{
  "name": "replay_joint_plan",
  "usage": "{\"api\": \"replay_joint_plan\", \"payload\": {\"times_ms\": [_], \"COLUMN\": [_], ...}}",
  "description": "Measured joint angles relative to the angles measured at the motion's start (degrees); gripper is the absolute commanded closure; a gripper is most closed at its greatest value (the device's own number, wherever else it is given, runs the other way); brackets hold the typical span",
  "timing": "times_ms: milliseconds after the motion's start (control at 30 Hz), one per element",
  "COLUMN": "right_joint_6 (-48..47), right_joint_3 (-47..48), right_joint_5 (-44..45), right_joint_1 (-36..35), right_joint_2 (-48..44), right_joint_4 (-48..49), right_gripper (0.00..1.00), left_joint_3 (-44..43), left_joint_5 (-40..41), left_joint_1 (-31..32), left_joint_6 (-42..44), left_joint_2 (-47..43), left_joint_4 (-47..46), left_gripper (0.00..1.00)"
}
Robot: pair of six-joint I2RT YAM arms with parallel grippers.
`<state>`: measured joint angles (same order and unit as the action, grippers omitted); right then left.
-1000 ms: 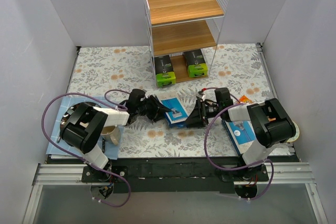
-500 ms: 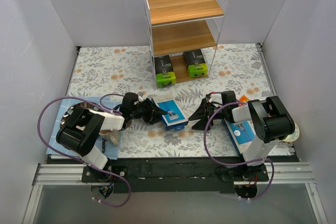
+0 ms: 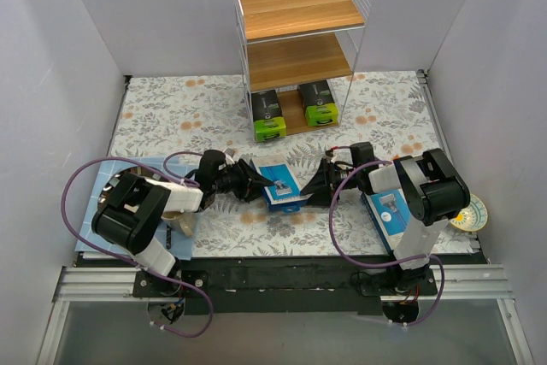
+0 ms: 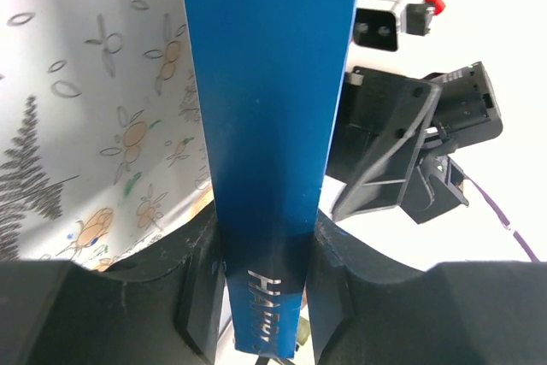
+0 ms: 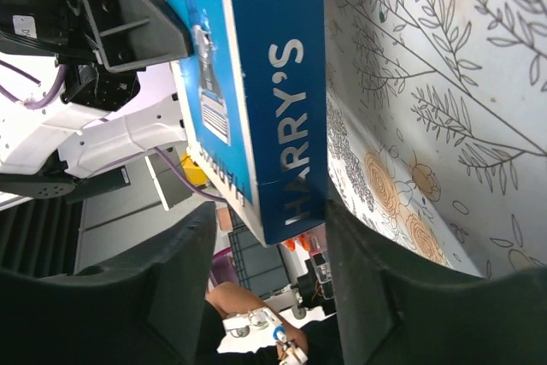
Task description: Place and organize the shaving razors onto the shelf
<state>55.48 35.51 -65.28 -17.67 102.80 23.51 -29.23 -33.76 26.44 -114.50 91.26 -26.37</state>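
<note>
One razor pack between both jaw pairs

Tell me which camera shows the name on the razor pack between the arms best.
The right wrist view: the pack is in the upper middle, with HARRY'S plain along its side. The left wrist view shows only its blue edge, pinched in the left pincer, letters cut off. The top view shows it too small to read.

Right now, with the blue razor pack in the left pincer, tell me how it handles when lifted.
The razor pack is probably stiff: its edge runs straight out of the left pincer without sagging. Likely light, being a thin box. Its glossy faces may pivot in that edge pinch.
</note>
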Motion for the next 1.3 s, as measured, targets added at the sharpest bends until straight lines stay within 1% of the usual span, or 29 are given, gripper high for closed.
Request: {"api": "replay_joint_plan", "payload": {"times_ms": [67,133,167,200,367,433,467,533,567,633,667,700,733,800,867,1000,1100,1233,1300], "right_joint_6": [-0.24,-0.28,-0.22,-0.15,0.2,0.37,0.52,0.68,0.94,0.94,0.66,0.2,-0.59,-2.36,-5.05,-11.5,-17.86,-25.16,-27.74], "right_joint_3": [-0.02,-0.02,-0.02,-0.02,-0.02,0.11,0.31,0.83,1.25,1.86,2.21,2.6,2.99,3.58,4.17,7.06,11.37,16.87,19.3], "right_joint_5": [0.0,-0.02,-0.02,-0.02,0.09,0.09,0.02,-0.11,-0.39,-0.96,-1.22,-1.42,-1.4,-1.53,-2.23,-3.19,-4.55,-6.78,-7.87], "right_joint_1": [-0.07,-0.09,-0.09,-0.11,-1.49,-2.01,-2.27,-2.43,-2.45,-2.45,-2.38,-2.25,-2.23,-2.1,-1.44,1.51,5.53,11.43,14.05], "right_joint_2": [0.0,-0.02,-0.02,-0.02,-0.02,0.0,0.02,0.02,0.04,0.04,0.04,0.04,0.02,-0.17,-1.36,-4.55,-7.52,-11.56,-13.27], "right_joint_4": [-0.87,-1.29,-1.29,-1.27,-1.18,-1.2,-1.2,-1.05,-0.9,-0.81,-0.83,-0.87,-1.05,-2.12,-5.16,-13.44,-21.88,-31.17,-34.62], "right_gripper": [0.43,0.39,0.33,0.31,0.27,0.31,0.38,0.47,0.54,0.6,0.65,0.68,0.73,0.76,0.79,0.81,0.83,0.84,0.84], "left_joint_3": [-0.37,-0.72,-0.83,-0.9,-1.29,-1.68,-1.81,-1.9,-1.9,-1.9,-1.9,-1.9,-1.9,-2.01,-2.67,-5.99,-10.25,-16.59,-18.67], "left_joint_5": [-0.02,-0.07,-0.11,-0.17,-1.03,-1.42,-1.49,-1.51,-1.4,-1.07,-0.76,-0.52,-0.35,0.07,0.24,-0.94,-4.52,-10.38,-12.92], "left_joint_1": [-0.02,0.0,0.0,0.0,0.15,0.22,0.22,0.31,0.31,0.17,0.15,0.17,0.2,0.2,-0.04,-1.73,-4.94,-8.44,-9.11], "left_joint_6": [0.04,0.07,0.07,0.07,0.02,0.02,0.04,0.04,0.04,0.09,0.11,0.22,0.9,2.71,5.35,11.8,20.26,33.24,39.52], "left_joint_2": [0.04,0.09,0.13,0.24,0.48,0.5,0.5,0.5,0.5,0.5,0.5,0.5,0.48,0.22,-0.33,-2.78,-6.27,-11.32,-13.81], "left_joint_4": [-0.22,-0.26,-0.28,-0.44,-1.55,-2.25,-2.54,-2.58,-2.4,-2.03,-1.64,-1.03,-0.46,0.87,3.13,9.18,15.65,23.93,27.36], "left_gripper": [0.65,0.64,0.65,0.65,0.66,0.66,0.65,0.62,0.57,0.52,0.44,0.42,0.41,0.4,0.39,0.32,0.27,0.26,0.26]}}
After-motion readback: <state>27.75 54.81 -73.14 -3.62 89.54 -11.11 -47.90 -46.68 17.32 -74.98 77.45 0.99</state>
